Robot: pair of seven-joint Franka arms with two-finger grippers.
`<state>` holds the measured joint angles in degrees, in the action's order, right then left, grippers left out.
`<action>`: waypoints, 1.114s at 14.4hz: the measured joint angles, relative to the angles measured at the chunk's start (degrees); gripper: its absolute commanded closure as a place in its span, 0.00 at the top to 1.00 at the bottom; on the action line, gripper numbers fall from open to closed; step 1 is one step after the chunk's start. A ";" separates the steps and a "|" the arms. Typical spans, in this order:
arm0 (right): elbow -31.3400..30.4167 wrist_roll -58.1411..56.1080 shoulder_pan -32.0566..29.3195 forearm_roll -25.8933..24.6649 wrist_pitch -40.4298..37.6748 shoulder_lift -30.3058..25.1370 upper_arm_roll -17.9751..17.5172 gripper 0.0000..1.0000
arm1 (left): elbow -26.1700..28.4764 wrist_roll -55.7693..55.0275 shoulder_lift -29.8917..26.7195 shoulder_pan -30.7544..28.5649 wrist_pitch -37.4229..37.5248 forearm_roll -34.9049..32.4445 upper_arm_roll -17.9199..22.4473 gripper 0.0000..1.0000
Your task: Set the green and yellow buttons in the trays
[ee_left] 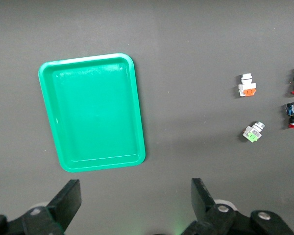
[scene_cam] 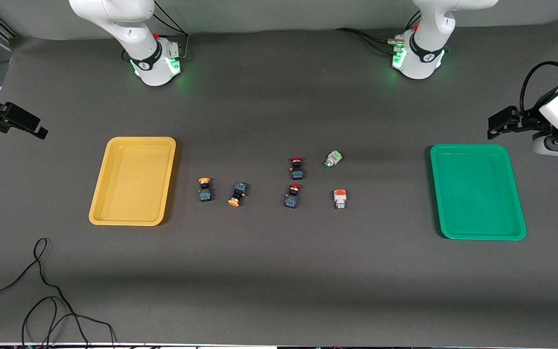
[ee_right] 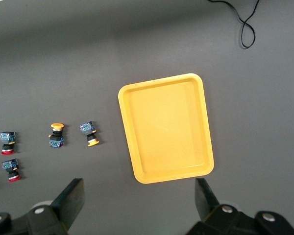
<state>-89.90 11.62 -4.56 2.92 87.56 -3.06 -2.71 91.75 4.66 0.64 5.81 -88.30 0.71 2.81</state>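
Note:
The yellow tray [scene_cam: 133, 180] lies toward the right arm's end and the green tray [scene_cam: 476, 191] toward the left arm's end, both empty. Between them lie two yellow-capped buttons [scene_cam: 205, 189] [scene_cam: 237, 194], a green-topped white button [scene_cam: 332, 159] and an orange-topped white button [scene_cam: 340, 198]. My left gripper [scene_cam: 498, 127] hangs open and empty, high beside the green tray [ee_left: 93, 112]. My right gripper [scene_cam: 22, 123] hangs open and empty, high beside the yellow tray [ee_right: 166, 127]. The left wrist view shows both white buttons [ee_left: 247, 85] [ee_left: 253, 132]; the right wrist view shows both yellow-capped ones [ee_right: 56, 134] [ee_right: 89, 133].
Two red-capped buttons [scene_cam: 297, 167] [scene_cam: 292, 195] lie between the yellow-capped and the white ones. A black cable [scene_cam: 41, 291] loops on the table near the front camera, toward the right arm's end.

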 measured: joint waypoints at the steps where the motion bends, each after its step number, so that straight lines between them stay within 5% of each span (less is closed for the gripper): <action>1: 0.02 -0.01 0.00 0.00 0.00 0.06 0.00 1.00 | 0.00 0.00 0.00 0.00 0.00 0.00 0.00 1.00; 10: 1.74 -0.11 0.01 0.35 -0.20 3.00 0.09 1.00 | 0.70 0.01 0.53 1.43 0.05 0.22 -0.86 1.00; 16: 2.42 -1.48 0.27 0.74 -2.44 3.94 0.01 1.00 | 1.11 -0.18 5.30 12.89 -1.75 2.02 -1.93 1.00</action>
<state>-87.49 10.14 -4.28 3.66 85.12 0.88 -2.70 92.87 4.48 5.94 18.70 -90.05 2.72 0.89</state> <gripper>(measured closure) 0.000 0.000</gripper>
